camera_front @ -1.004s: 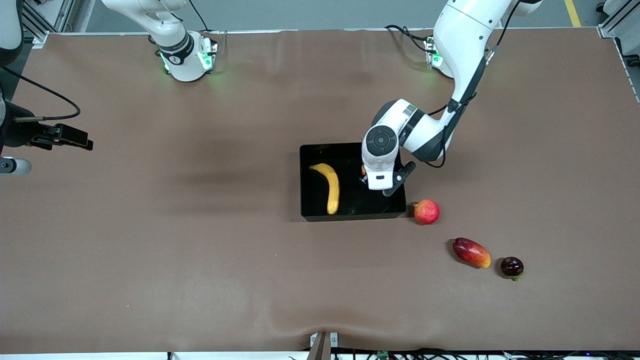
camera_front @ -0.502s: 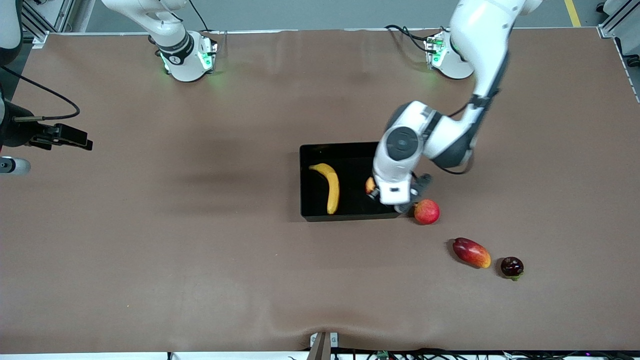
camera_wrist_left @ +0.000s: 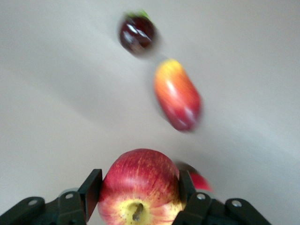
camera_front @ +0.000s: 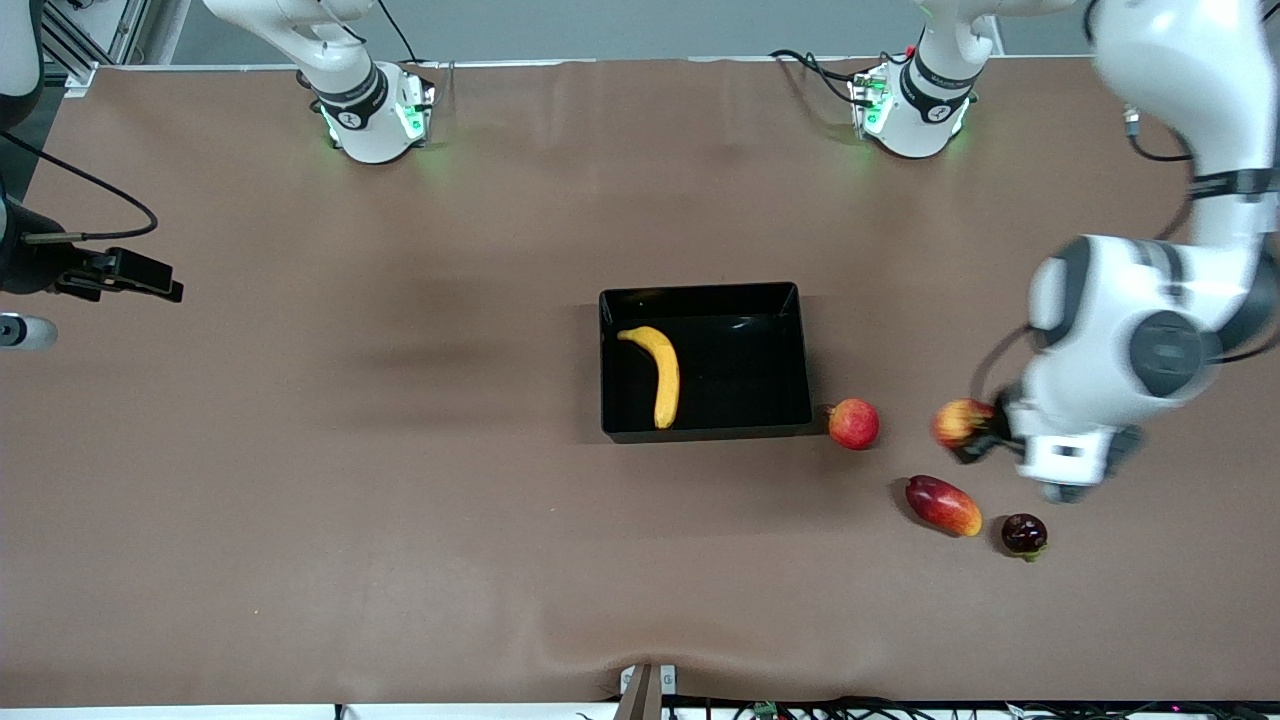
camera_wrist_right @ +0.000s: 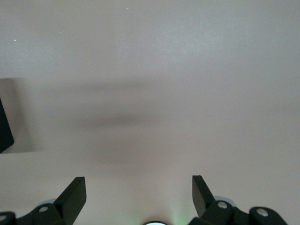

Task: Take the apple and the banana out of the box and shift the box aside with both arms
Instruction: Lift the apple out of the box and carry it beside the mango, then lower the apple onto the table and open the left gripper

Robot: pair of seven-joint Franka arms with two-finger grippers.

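The black box lies mid-table with the yellow banana inside it, toward the right arm's end. My left gripper is shut on the apple, red with yellow patches. It holds the apple in the air outside the box, over the table beside the oval red-and-yellow fruit. In the left wrist view the apple sits between both fingers of the gripper, stem end toward the camera. My right gripper waits open over bare table at the right arm's end, its jaws wide apart and empty.
A pinkish-red round fruit lies just off the box's corner. The oval fruit and a dark round fruit lie nearer the front camera, toward the left arm's end. The brown mat covers the table.
My left gripper has swung with the apple from over the box, past the pinkish-red fruit, out toward the left arm's end of the table. The right arm has not moved.
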